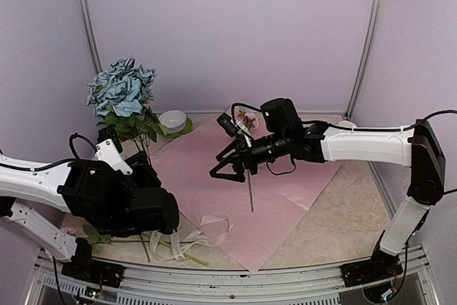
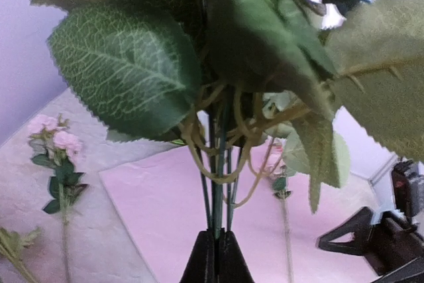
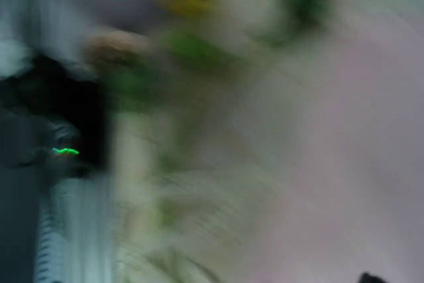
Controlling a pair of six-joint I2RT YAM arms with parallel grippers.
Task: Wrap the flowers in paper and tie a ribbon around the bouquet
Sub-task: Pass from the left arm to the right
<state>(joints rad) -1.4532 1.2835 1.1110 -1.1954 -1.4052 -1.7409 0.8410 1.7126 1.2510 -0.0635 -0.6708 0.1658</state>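
no readable text, labels or numbers

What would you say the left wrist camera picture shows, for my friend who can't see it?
The left gripper is pinched shut on the thin green stems of the flowers, whose big toothed leaves fill the top of the view. Behind lie the lilac-pink paper and, on the table to the left, a small pink sprig.

Paper [image 1: 285,198] mid-table, loose stem [image 1: 250,191] lying on it, flowers [image 1: 123,94] left, bowl [image 1: 172,119] beside them, ribbon [image 1: 193,237] in front.
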